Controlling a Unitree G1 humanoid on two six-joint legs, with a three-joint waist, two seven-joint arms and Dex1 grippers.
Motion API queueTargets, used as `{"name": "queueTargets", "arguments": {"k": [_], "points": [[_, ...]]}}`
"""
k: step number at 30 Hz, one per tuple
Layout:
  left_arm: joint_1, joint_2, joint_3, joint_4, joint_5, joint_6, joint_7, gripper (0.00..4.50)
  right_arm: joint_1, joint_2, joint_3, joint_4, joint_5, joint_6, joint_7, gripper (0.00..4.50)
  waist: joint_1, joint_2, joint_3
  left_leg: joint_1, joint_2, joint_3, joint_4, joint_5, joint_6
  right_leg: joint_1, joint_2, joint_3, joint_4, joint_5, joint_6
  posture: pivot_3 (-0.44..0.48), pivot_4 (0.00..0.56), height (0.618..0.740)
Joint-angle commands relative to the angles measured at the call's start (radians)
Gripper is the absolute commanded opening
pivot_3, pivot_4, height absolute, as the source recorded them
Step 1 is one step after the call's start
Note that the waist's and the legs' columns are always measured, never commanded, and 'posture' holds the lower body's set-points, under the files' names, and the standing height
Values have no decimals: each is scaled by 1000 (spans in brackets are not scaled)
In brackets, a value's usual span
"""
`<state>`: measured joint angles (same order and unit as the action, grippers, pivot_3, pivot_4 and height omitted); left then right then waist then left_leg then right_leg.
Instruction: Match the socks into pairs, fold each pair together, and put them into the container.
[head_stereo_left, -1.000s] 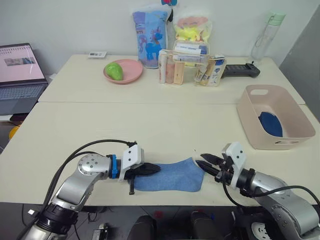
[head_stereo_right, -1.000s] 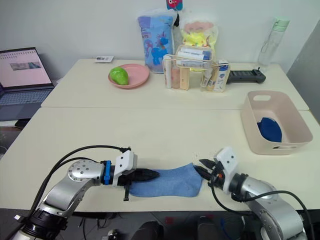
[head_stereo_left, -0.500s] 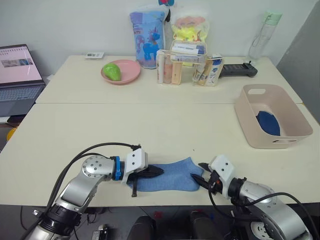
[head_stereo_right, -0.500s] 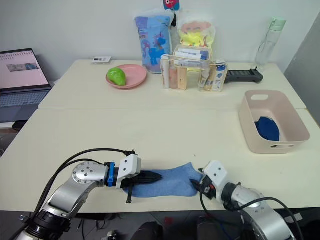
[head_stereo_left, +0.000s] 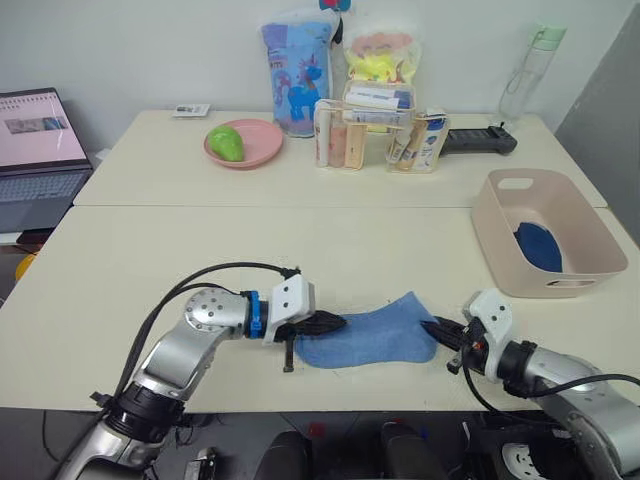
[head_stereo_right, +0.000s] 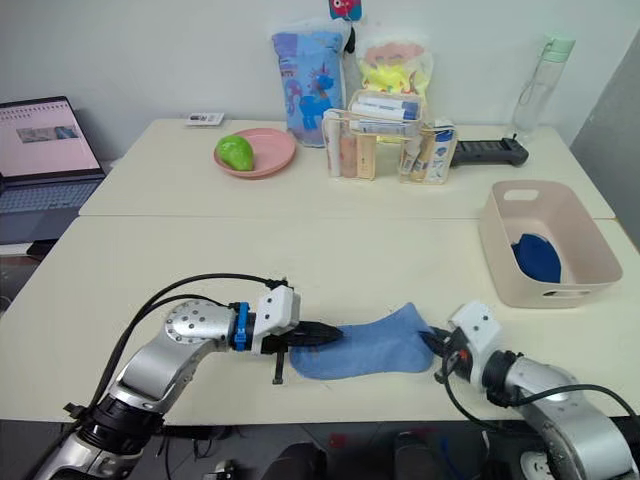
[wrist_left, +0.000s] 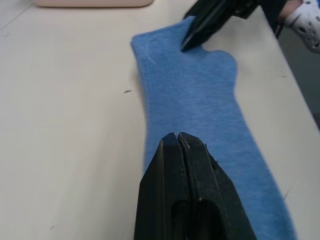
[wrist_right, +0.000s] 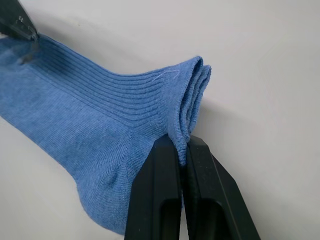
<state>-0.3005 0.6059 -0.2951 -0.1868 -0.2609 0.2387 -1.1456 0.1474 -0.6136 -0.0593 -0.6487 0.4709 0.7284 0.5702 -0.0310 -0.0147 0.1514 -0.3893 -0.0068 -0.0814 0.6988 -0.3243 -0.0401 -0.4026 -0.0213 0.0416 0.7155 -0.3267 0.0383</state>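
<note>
A light blue sock pair (head_stereo_left: 375, 340) lies flat by the table's front edge, one sock stacked on the other. My left gripper (head_stereo_left: 338, 323) is shut and empty just above the toe end, its fingers (wrist_left: 177, 165) pressed together over the fabric. At the other end, my right gripper (head_stereo_left: 430, 326) is shut on the layered cuff (wrist_right: 192, 95). The pale container (head_stereo_left: 520, 280) stands at the right edge of the table, well beyond the right gripper. Dark navy socks (head_stereo_left: 540, 247) lie inside it.
At the back stand a pink plate (head_stereo_left: 262, 143) with a green fruit, two snack bags, a clear organiser (head_stereo_left: 365, 135) of bottles, a black remote (head_stereo_left: 480, 140) and a water bottle (head_stereo_left: 525, 70). An open laptop (head_stereo_left: 35, 150) sits off to the left.
Both grippers and the light blue socks have shifted right along the front edge. My right gripper, open a second ago, has shut on the cuff.
</note>
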Motion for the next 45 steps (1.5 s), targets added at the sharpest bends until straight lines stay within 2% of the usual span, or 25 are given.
{"name": "queueTargets", "arguments": {"k": [1,4,8,11,17,20,24,31,34,40,44,45], "points": [[-24,-14,-47,14,53,-27,3,0,-18,-23,-50,-95,103,64,22,19,-1,0,0,0,0,0,0,0,0,0,0,0,0,0,0,0,150,703],[-37,-25,-78,86,119,-108,13,0,-44,-36,-53,-150,193,142,18,19,-1,0,0,0,0,0,0,0,0,0,0,0,0,0,0,0,150,703],[-42,-36,-56,91,105,-84,21,0,-116,-29,-45,-188,331,273,-26,19,-1,0,0,0,0,0,0,0,0,0,0,0,0,0,0,0,150,703],[-30,-3,-41,46,67,-34,-17,0,-174,-3,-35,-178,411,342,-77,19,-1,0,0,-1,0,-1,0,0,0,0,0,0,-1,0,0,0,150,703],[-11,3,-59,67,114,-68,4,0,-261,42,-4,-127,509,441,-162,19,-1,0,0,-1,0,-1,0,0,0,0,0,0,-1,0,0,0,150,703],[-6,0,-56,64,115,-67,8,0,-297,80,32,-100,527,467,-197,19,-1,0,0,-1,0,-1,0,0,0,0,0,0,0,0,0,0,150,703],[6,18,-53,67,127,-86,-3,0,-374,189,148,-3,486,479,-243,19,-6,0,0,-1,0,-1,0,0,0,-1,0,0,0,0,0,0,150,703],[15,17,-49,84,139,-121,5,0,-416,229,238,107,376,440,-249,19,-2,0,0,-2,0,-1,0,0,0,-1,-1,-1,-1,0,0,0,150,703],[25,33,-36,81,135,-133,2,0,-419,234,228,110,364,434,-248,759,-2,0,0,-2,0,-1,0,0,0,-2,-1,-1,0,0,0,0,150,703],[21,81,97,62,39,-41,17,0,-429,214,174,19,448,461,-211,2880,-4,0,0,-2,0,-2,0,0,0,-2,0,-1,0,0,0,0,150,703],[9,104,179,65,-9,-19,16,0,-429,191,89,-26,516,459,-212,4289,-3,0,0,-2,0,-2,0,0,0,-2,0,-1,0,0,0,0,150,703],[0,103,195,68,-18,-16,21,0,-428,171,79,-33,512,451,-201,4472,-3,0,0,-2,0,-2,0,0,0,-2,-1,-1,0,0,0,0,150,703]]}}
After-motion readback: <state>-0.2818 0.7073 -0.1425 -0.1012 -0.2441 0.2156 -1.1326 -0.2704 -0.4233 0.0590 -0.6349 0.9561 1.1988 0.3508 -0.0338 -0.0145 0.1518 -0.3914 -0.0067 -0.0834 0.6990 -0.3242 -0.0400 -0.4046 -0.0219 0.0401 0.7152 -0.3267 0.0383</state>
